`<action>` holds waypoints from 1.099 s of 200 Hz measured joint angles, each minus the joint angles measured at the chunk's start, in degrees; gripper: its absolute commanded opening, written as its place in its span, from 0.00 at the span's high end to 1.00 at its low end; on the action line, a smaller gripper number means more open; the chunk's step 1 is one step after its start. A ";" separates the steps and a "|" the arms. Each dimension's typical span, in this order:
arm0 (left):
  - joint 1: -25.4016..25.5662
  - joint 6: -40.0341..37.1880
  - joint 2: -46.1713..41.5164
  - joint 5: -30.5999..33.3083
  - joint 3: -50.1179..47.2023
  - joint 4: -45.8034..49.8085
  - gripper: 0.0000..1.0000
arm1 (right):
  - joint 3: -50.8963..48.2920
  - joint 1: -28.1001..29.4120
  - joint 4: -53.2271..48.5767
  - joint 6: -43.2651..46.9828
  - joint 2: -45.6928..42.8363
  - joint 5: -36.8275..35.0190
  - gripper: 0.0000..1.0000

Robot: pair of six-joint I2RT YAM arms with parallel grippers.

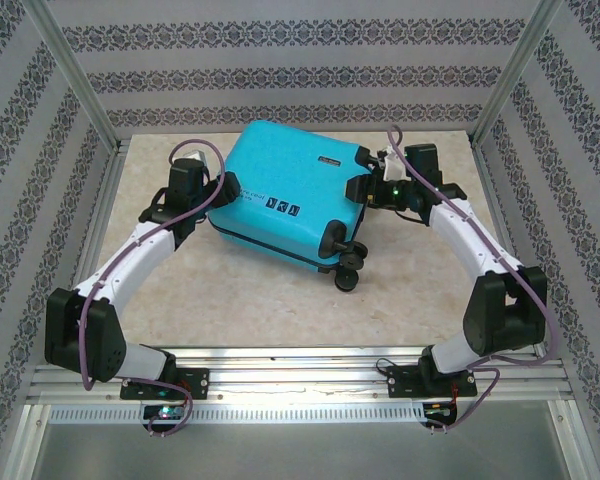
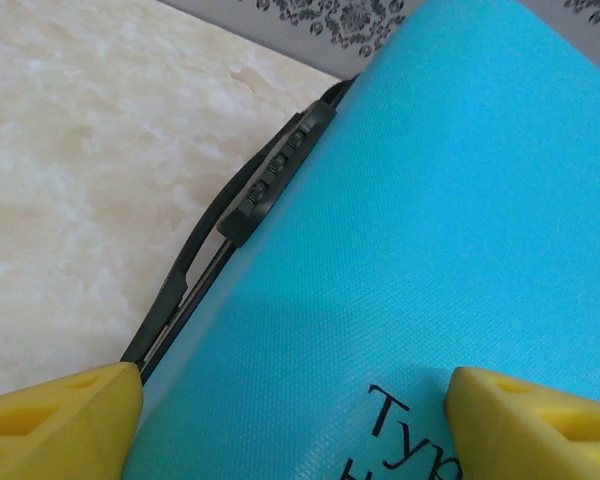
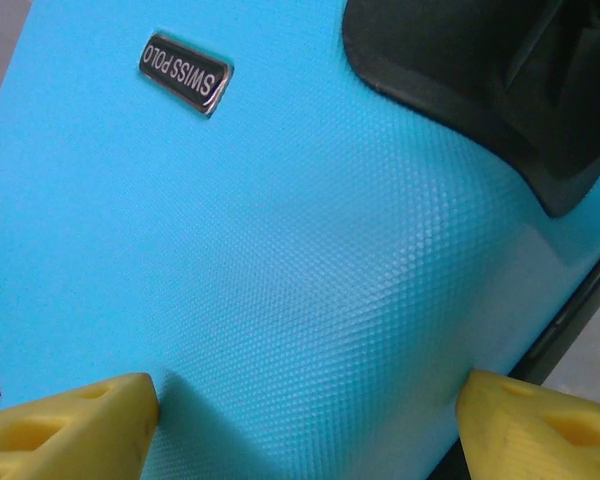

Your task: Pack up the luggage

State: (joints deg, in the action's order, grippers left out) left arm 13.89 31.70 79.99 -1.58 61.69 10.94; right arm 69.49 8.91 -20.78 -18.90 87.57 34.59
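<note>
The turquoise luggage (image 1: 290,190) lies closed and flat at the middle back of the table, black wheels (image 1: 348,268) toward the front right. My left gripper (image 1: 220,190) is at its left end, open, yellow fingers (image 2: 60,425) wide over the shell (image 2: 420,230) near printed text and the black combination lock (image 2: 275,175). My right gripper (image 1: 365,190) is at the right end, open, its fingers (image 3: 540,430) spread over the textured shell (image 3: 280,260) below a "SWISS POLO" badge (image 3: 185,73) and a black wheel housing (image 3: 500,80). Nothing is gripped.
The beige marble-look table (image 1: 250,300) has bare surface in front of the suitcase. Patterned walls and metal frame posts (image 1: 75,70) enclose the back and both sides. The arm bases sit on a rail (image 1: 300,375) at the near edge.
</note>
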 measured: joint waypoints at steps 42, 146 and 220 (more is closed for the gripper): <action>-0.02 0.70 -1.70 0.44 -1.01 1.86 0.24 | 6.73 -0.20 -1.31 1.66 6.34 2.03 0.24; 17.66 12.74 -18.25 15.15 -13.94 3.89 0.22 | 12.22 -0.04 4.61 3.91 13.14 2.58 0.26; 16.87 7.85 -18.40 11.65 -7.26 15.78 0.09 | 11.34 -0.02 5.35 4.31 13.07 5.35 0.25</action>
State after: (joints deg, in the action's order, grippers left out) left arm 30.76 39.55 61.58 10.07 54.43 26.72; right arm 80.84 8.88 -15.42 -14.59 100.64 39.94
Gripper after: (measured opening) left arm 0.905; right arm 0.748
